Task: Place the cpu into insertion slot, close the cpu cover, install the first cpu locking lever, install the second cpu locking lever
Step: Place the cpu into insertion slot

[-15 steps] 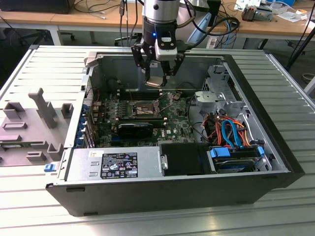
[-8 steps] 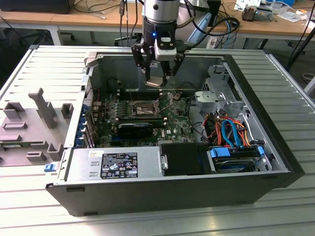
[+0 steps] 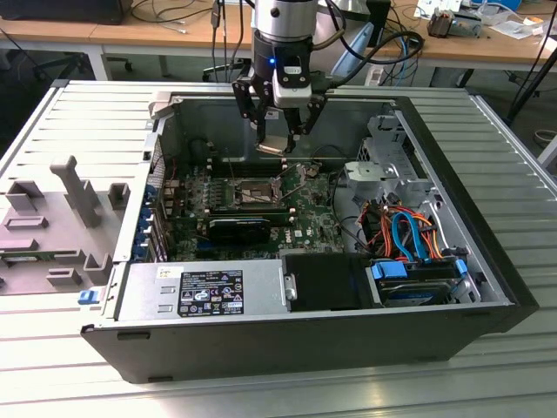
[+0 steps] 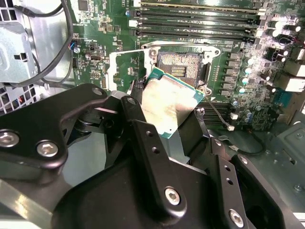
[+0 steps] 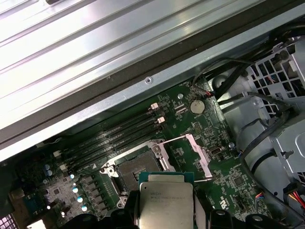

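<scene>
The black claw [image 3: 277, 136] is clamped on the small flat square silver-grey cpu [image 4: 169, 102], holding it in the air above the dark square silver-rimmed insertion slot [image 4: 180, 69] in the green motherboard [image 4: 102, 28], where the thin silvery cpu cover [image 5: 199, 157] stands flipped open beside the slot.
</scene>
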`<state>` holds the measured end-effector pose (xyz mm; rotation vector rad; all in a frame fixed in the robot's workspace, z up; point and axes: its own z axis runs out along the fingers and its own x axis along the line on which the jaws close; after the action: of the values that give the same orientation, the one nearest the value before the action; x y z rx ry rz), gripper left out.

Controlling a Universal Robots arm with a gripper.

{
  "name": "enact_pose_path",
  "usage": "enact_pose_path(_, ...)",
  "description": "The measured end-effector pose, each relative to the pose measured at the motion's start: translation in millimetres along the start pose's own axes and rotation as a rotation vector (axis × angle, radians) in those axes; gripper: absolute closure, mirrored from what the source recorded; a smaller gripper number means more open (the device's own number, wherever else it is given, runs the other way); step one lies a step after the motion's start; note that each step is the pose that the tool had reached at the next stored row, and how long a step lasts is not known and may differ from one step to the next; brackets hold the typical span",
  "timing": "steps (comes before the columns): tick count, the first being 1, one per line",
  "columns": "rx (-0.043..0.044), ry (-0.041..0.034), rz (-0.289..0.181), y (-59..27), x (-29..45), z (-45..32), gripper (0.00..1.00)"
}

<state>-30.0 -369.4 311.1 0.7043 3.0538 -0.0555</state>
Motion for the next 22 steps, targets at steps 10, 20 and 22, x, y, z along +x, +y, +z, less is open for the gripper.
enact_pose_path(10, 0.0001, 0.0002, 0.008, 0.0, 0.0, 0.1, 0.45)
enact_pose_path(20, 0.0002, 0.0005, 0.014, 0.0, 0.0, 0.2, 0.45)
enact_pose_path(22, 0.0002, 0.0005, 0.016, 0.0, 0.0, 0.2, 0.45)
